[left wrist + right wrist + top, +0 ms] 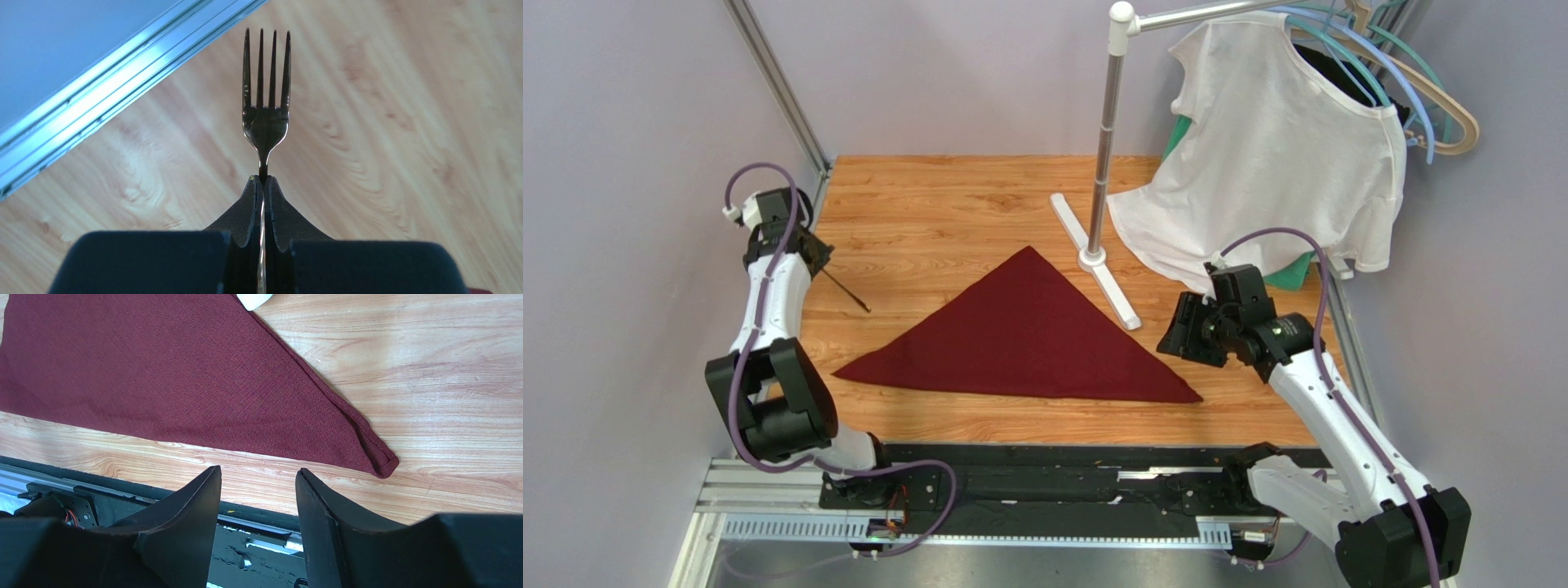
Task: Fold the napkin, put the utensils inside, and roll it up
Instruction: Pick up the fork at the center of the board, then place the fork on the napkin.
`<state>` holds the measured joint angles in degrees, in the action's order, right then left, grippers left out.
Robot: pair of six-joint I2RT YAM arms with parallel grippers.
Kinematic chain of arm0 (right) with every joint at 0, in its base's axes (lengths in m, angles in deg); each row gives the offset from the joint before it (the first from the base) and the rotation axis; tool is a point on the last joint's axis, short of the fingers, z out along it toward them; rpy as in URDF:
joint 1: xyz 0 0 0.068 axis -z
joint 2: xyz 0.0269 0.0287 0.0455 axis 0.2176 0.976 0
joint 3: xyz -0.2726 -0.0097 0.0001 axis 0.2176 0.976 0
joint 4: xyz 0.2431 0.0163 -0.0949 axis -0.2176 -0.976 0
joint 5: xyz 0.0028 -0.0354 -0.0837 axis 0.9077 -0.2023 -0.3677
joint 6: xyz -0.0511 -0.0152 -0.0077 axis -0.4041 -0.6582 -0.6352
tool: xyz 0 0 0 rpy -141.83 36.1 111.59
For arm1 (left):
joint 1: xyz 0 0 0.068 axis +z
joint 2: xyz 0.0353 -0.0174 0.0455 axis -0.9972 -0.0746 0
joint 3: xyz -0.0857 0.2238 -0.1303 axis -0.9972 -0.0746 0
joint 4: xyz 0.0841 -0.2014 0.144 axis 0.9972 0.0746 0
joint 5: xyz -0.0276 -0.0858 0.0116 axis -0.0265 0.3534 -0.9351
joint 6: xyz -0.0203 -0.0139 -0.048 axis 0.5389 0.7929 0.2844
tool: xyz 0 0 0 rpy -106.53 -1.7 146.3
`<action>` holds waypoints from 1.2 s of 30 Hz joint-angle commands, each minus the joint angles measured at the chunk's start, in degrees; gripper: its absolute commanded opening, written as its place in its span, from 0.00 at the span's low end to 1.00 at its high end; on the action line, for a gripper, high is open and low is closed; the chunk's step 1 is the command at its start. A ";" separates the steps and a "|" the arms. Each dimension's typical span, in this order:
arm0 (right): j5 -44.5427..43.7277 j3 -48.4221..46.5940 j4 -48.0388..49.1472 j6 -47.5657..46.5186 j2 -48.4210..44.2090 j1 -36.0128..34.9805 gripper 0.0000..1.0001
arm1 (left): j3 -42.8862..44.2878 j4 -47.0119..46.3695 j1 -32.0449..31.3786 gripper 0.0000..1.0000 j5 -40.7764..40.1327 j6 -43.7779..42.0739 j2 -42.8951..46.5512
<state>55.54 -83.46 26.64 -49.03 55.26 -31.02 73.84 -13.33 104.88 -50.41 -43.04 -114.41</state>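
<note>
Folded into a flat triangle, a dark maroon-red cloth napkin (pixel 1020 337) lies at the centre of the light wooden tabletop (pixel 928 202) in the overhead view. Its long edge runs toward the bottom of the frame and its apex points up at the foot of a grey and white metal garment stand (pixel 1100 184).

At the left of the frame, the left gripper (pixel 815 254) holds a slim silver metal fork (pixel 848 292), clear of the napkin's left corner. The left wrist view shows the black fingers (pixel 245 211) pinched tight on the thin handle. The four tines reach toward the top of that frame over bare wood, and a pale aluminium rail (pixel 123 79) crosses the upper left corner. Whether the fork touches the table cannot be told.

Right of centre, the right gripper (pixel 1171 333) hovers just beside the napkin's lower right corner. Its wrist view shows the black fingers (pixel 190 514) standing partly apart with nothing between them, and the cloth's hemmed point at the middle right.

A white short-sleeved T-shirt (pixel 1271 147) hangs from pastel plastic hangers (pixel 1437 110) in the upper right
</note>
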 commanded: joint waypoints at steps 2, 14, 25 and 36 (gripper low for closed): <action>-0.71 -1.93 0.30 0.85 -1.85 0.09 0.52 | 10.89 -0.34 -7.18 0.00 4.19 -9.33 2.84; -1.85 -2.55 0.74 -0.03 -3.17 0.09 0.52 | 9.16 -1.05 -29.42 0.00 27.40 -40.27 5.47; -0.71 -3.78 0.74 -1.52 -6.33 0.09 0.52 | -4.12 -0.25 -51.47 0.00 33.56 -57.33 9.69; 0.16 -4.66 -1.28 -3.90 -12.30 0.09 0.52 | -11.60 -5.79 -63.54 0.00 33.30 -67.89 6.71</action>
<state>54.53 -85.69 25.40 -51.31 44.79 -31.02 62.71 -15.36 43.44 -16.75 -104.94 -106.59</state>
